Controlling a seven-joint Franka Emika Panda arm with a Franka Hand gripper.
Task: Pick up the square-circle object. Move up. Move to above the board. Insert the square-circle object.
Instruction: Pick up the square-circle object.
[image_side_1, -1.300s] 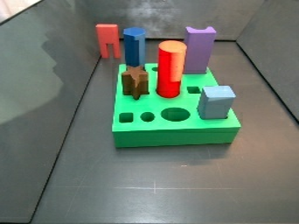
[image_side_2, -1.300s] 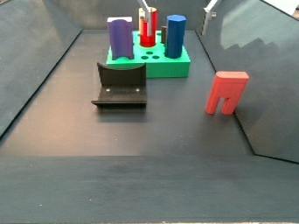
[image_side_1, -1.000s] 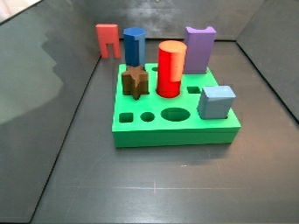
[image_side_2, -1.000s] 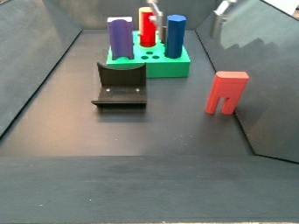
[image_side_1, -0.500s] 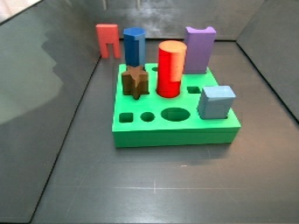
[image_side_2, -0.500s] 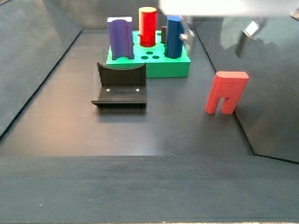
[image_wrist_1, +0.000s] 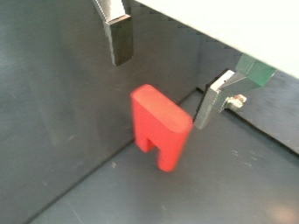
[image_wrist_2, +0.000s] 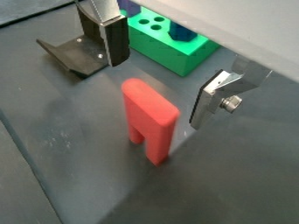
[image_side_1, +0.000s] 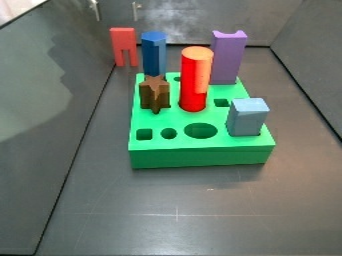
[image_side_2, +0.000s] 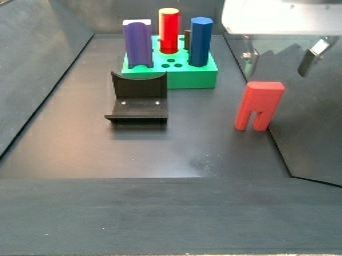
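Note:
The square-circle object is a salmon-red block standing on the dark floor with its two prongs down, apart from the board. It shows in both wrist views (image_wrist_1: 158, 122) (image_wrist_2: 149, 118) and in both side views (image_side_1: 123, 45) (image_side_2: 259, 105). The gripper (image_wrist_1: 163, 74) (image_wrist_2: 162, 74) is open and hangs just above the block. One silver finger (image_wrist_2: 111, 39) stands on each side, not touching it. In a side view the gripper (image_side_2: 281, 60) is directly over the block. The green board (image_side_1: 201, 148) (image_side_2: 174, 72) (image_wrist_2: 176, 54) lies farther off.
The board holds a purple notched block (image_side_1: 229, 55), a red cylinder (image_side_1: 195, 78), a blue peg (image_side_1: 154, 52), a brown piece (image_side_1: 154, 93) and a grey-blue cube (image_side_1: 247, 115). The dark fixture (image_side_2: 138, 97) (image_wrist_2: 73, 52) stands beside the board. Grey walls enclose the floor.
The gripper has come into the side view from the top and moved right and down until it hangs over the salmon-red block. The block and board have not moved.

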